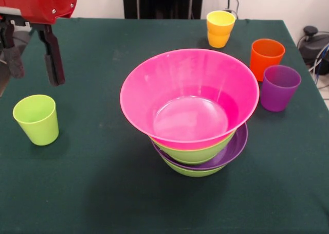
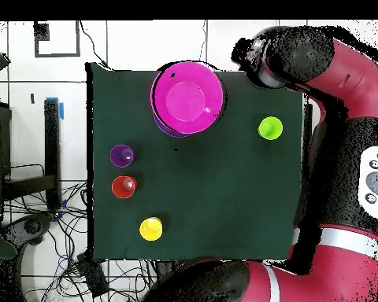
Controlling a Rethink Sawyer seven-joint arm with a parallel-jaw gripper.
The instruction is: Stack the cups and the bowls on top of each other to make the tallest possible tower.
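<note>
The tower stands mid-table: a wide pink bowl [image 1: 189, 97] on top of a lime green bowl [image 1: 198, 153], a shallow purple bowl [image 1: 237, 143] and another lime green bowl [image 1: 193, 171]. From overhead only the pink bowl [image 2: 187, 98] and a purple rim show. My gripper [image 1: 35, 74] is open and empty, hanging high above the table, nearer the front camera than the lime green cup [image 1: 36, 119] [image 2: 270, 127]. The yellow-orange cup [image 1: 220, 28] [image 2: 151, 229], orange cup [image 1: 266, 58] [image 2: 124, 186] and purple cup [image 1: 279, 87] [image 2: 122, 155] stand upright in a loose row. No red bowl shows.
All stands on a table with a dark green cloth [image 1: 103, 193]. My arm [image 2: 334, 71] curves round the table's side in the overhead view. Cables and a dark device [image 1: 313, 41] lie off the table past the orange cup.
</note>
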